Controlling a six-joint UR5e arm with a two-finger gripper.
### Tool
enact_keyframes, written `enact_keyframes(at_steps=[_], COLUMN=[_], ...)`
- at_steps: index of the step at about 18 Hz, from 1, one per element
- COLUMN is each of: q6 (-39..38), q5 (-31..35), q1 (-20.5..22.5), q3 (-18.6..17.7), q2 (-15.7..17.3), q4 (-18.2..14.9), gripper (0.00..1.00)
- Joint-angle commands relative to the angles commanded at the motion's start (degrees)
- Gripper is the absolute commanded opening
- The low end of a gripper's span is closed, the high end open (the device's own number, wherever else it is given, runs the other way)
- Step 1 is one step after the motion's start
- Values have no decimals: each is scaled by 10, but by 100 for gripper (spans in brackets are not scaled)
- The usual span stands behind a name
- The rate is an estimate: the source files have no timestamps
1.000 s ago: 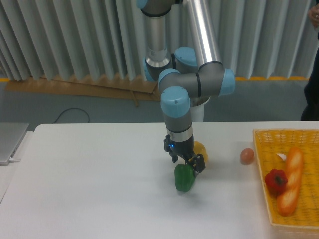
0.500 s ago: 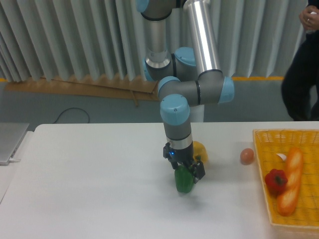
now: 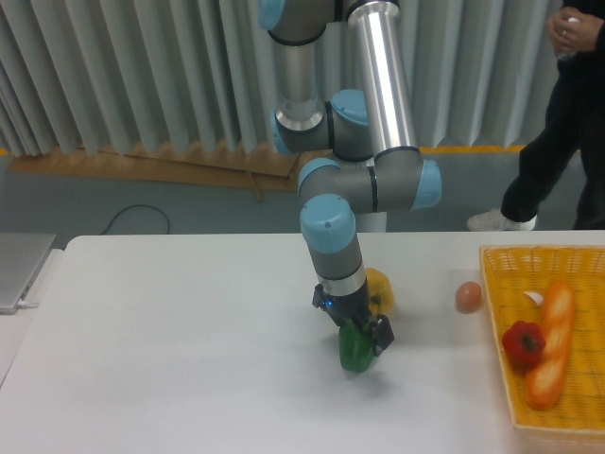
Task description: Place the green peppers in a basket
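The green pepper (image 3: 355, 351) is a glossy dark-green lump near the middle of the white table, under my gripper. My gripper (image 3: 358, 335) points down at its top with the fingers on either side of it and appears shut on it. I cannot tell if the pepper rests on the table or hangs just above it. The yellow-orange wicker basket (image 3: 497, 303) lies at the right edge of the table, well to the right of the gripper.
A yellow bell pepper (image 3: 381, 288) sits right behind the gripper. A brown egg (image 3: 468, 297) lies just left of the basket. In the basket are a small red pepper (image 3: 524, 344) and a bread loaf (image 3: 551, 342). A person (image 3: 558, 113) walks behind at right.
The gripper and the green pepper have shifted slightly right and toward the front of the table. The person at the right has walked further into view.
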Motion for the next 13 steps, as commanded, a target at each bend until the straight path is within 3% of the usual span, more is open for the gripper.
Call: enact_keyframes(at_steps=[13], q6=[1], q5=[41], q1=[-8], q3=[-1], q2=[-20], q4=[15], gripper=[100])
